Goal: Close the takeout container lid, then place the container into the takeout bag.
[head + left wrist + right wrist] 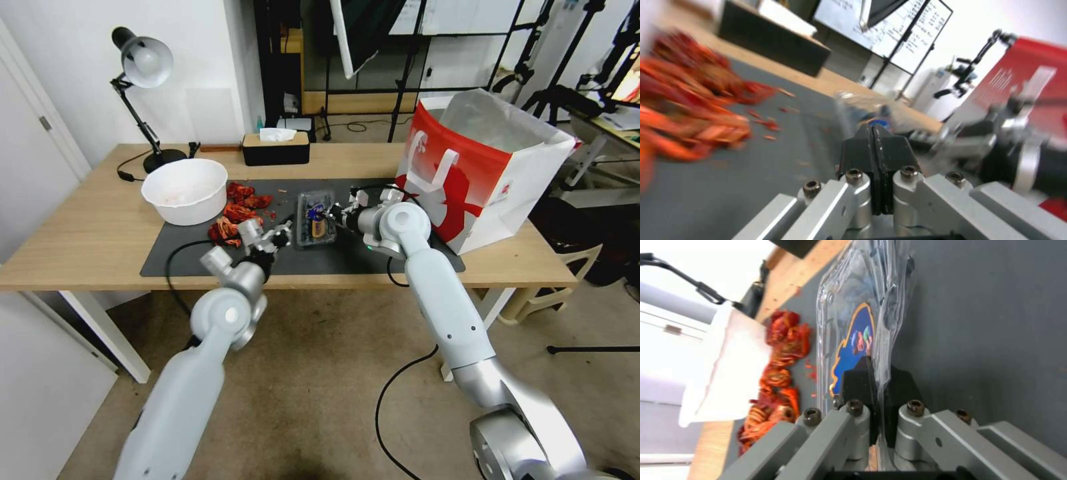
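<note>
The clear takeout container (313,223) lies on the dark mat, with dark fruit inside. Its lid (858,336), which carries a blue label with an orange outline, appears to lie down over the tray. My right gripper (331,215) is shut on the container's right rim. The right wrist view shows thin plastic pinched between the black fingers (858,381). My left gripper (283,233) is shut on nothing, just left of the container and apart from it; its closed tips (874,128) point at the box (862,103). The red-and-white takeout bag (480,167) stands open at the table's right.
A white bowl (185,190) and a heap of red shells (233,213) lie left of the container on the mat (200,250). A black tissue box (275,148) and a desk lamp (143,63) stand at the back. The table's front edge (100,280) is near both arms.
</note>
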Tool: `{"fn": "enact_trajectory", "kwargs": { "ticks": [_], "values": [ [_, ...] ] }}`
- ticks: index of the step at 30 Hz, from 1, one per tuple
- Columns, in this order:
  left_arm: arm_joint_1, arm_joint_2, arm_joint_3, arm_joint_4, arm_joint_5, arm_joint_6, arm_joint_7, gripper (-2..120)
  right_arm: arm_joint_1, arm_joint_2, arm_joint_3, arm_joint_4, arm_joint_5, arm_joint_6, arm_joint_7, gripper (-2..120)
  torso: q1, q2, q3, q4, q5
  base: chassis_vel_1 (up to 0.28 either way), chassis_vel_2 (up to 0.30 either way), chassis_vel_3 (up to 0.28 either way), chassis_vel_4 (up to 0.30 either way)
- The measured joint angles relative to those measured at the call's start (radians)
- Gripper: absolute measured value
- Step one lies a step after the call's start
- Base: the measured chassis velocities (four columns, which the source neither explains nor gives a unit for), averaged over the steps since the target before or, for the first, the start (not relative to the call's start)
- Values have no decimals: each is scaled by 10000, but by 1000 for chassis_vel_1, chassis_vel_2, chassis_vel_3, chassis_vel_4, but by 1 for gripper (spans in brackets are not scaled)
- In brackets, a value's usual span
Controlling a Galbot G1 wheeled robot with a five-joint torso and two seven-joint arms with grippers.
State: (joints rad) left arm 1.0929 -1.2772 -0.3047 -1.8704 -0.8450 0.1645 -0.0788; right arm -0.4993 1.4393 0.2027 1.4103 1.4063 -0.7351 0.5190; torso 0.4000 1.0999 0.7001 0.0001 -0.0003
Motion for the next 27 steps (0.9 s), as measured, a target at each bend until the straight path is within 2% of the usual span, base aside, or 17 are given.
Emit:
{"fn": "enact_trajectory", "kwargs": {
  "ticks": [1, 2, 3, 5, 6, 9, 11, 13, 15, 16, 19, 21, 22, 25, 27],
  "values": [
    [448, 74, -154, -193, 707, -285, 254, 0, -1, -9, 34, 94, 37, 1, -39, 0, -1, 0, -1, 2, 2, 0, 0, 0, 0],
    [448, 74, -154, -193, 707, -285, 254, 0, -1, -9, 34, 94, 37, 1, -39, 0, -1, 0, -1, 2, 2, 0, 0, 0, 0],
    [734, 105, -267, -324, 1171, -444, 394, 1, 0, -15, 63, 165, 53, 3, -71, 0, 0, 0, 0, 1, 1, 0, 0, 0, 0],
    [1284, 120, -478, -541, 2109, -812, 526, 10, -1, -27, 146, 352, 104, 6, -138, 0, -1, 0, -1, 2, 3, 0, 0, 0, 0],
    [1284, 120, -478, -541, 2109, -812, 526, 10, -1, -27, 146, 352, 104, 6, -138, 0, -1, 0, -1, 2, 3, 0, 0, 0, 0],
    [1657, 123, -623, -548, 3141, -1381, 568, 25, -120, -215, 359, 849, 229, 14, -157, 0, -1, 0, -2, -2, 3, 0, 0, 0, 0],
    [1748, 125, -654, -517, 3475, -1520, 569, 28, -186, -308, 450, 1066, 273, 19, -151, 0, -1, 1, -2, -2, 4, 0, 0, 0, 0],
    [1882, 131, -662, -436, 3994, -1696, 562, 40, -402, -580, 660, 1655, 377, 27, -97, 0, -1, 1, -2, -3, 5, 0, 0, 0, 0],
    [1941, 131, -665, -410, 4164, -1745, 555, 41, -458, -665, 724, 1834, 395, 30, -86, 0, 0, 1, -2, -6, 5, 0, 0, 0, 0],
    [2168, 112, -735, -375, 4482, -1940, 538, 49, -519, -802, 807, 2137, 407, 46, -99, 0, -1, 2, -3, -10, 1, 0, 0, 0, 0],
    [2506, 35, -921, -358, 4806, -2279, 494, 57, -534, -938, 833, 2494, 391, 130, -192, 0, 0, 1, -2, -2, 7, 0, 0, 0, 0],
    [2980, -117, -1158, -360, 5199, -2730, 434, 69, -480, -1147, 844, 2966, 189, 353, -416, 0, -1, 1, -3, 3, 3, 0, 0, 0, 0],
    [2980, -117, -1158, -360, 5199, -2730, 434, 69, -480, -1147, 844, 2966, 189, 353, -416, 0, -1, 1, -3, 3, 3, 0, 0, 0, 0],
    [3643, -446, -1411, -389, 6093, -3486, 381, 83, -253, -1486, 915, 3505, -420, 807, -824, 0, -1, 2, -3, 0, 3, 0, 0, 0, 0],
    [3857, -532, -1444, -435, 6245, -3624, 382, 87, -166, -1640, 918, 3627, -889, 1030, -1050, 0, -1, 2, -3, 0, 4, 0, 0, 0, 0]
  ]
}}
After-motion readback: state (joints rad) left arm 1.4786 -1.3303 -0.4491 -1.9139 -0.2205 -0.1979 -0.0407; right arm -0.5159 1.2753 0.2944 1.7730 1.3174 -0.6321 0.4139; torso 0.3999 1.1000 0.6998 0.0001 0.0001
